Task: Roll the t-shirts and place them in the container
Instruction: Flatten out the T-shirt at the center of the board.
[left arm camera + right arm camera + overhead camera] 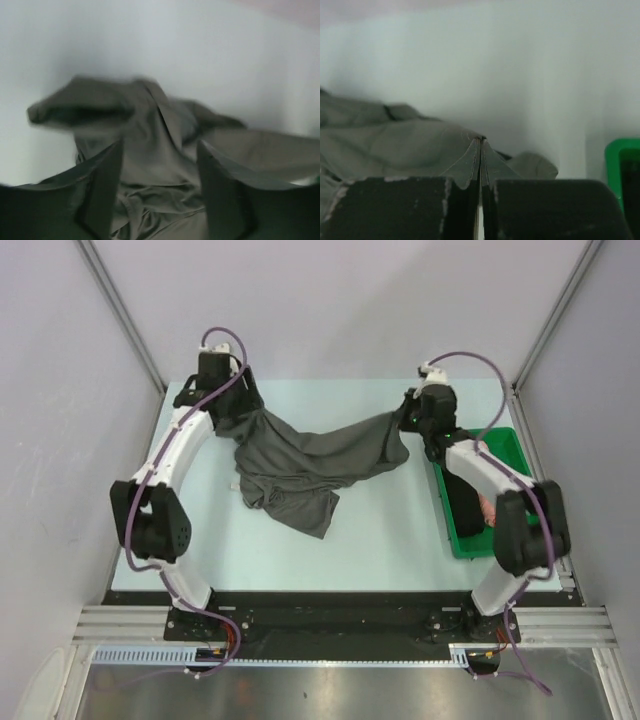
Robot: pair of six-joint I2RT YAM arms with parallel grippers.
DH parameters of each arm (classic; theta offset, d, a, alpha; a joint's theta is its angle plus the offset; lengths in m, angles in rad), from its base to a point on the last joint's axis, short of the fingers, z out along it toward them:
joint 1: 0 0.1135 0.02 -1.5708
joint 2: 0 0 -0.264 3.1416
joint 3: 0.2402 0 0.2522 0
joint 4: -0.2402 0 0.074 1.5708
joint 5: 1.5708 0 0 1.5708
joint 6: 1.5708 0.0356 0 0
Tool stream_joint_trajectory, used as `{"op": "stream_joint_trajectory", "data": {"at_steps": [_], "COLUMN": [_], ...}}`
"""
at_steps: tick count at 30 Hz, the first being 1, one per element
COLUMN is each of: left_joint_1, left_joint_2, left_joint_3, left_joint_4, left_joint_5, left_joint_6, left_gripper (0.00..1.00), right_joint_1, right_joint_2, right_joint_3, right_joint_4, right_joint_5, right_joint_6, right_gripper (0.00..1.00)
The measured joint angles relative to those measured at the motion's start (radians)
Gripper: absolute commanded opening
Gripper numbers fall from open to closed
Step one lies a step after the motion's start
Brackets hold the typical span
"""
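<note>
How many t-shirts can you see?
2 for sure: a grey t-shirt crumpled mid-table, its edge pinched by the right gripper, and a pink one in the green tray. The right arm hides most of the tray, so more may be there.

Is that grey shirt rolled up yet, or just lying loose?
Loose, not rolled: the grey t-shirt sprawls crumpled across the table, one end pinched in the right gripper.
</note>
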Motion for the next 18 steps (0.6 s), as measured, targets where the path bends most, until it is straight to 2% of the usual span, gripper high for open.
{"op": "stream_joint_trajectory", "data": {"at_steps": [2, 5, 6, 9, 13, 15, 18], "left_joint_1": [-0.001, -0.015, -0.022, -0.069, -0.136, -0.149, -0.158], "left_joint_2": [0.043, -0.043, -0.097, -0.320, -0.505, -0.518, -0.483], "left_joint_3": [-0.008, -0.125, -0.189, -0.440, -0.735, -0.843, -0.914], "left_joint_4": [-0.043, -0.019, 0.006, 0.043, 0.127, 0.146, 0.155], "left_joint_5": [0.012, 0.009, 0.002, -0.028, -0.057, -0.068, -0.072], "left_joint_6": [-0.005, -0.020, -0.028, -0.071, -0.146, -0.175, -0.196], "left_gripper": [0.79, 0.72, 0.65, 0.56, 0.53, 0.53, 0.52], "right_joint_1": [-0.004, -0.014, -0.017, -0.026, -0.030, -0.029, -0.024], "right_joint_2": [0.113, 0.182, 0.185, 0.184, 0.172, 0.165, 0.163], "right_joint_3": [0.009, 0.024, 0.027, 0.061, 0.088, 0.089, 0.089], "right_joint_4": [-0.052, -0.116, -0.126, -0.142, -0.155, -0.172, -0.200], "right_joint_5": [-0.011, -0.014, -0.014, -0.011, -0.011, -0.011, -0.011], "right_joint_6": [0.006, 0.011, 0.013, 0.017, 0.022, 0.024, 0.024], "right_gripper": [0.00, 0.00, 0.00, 0.00, 0.00, 0.00, 0.00]}}
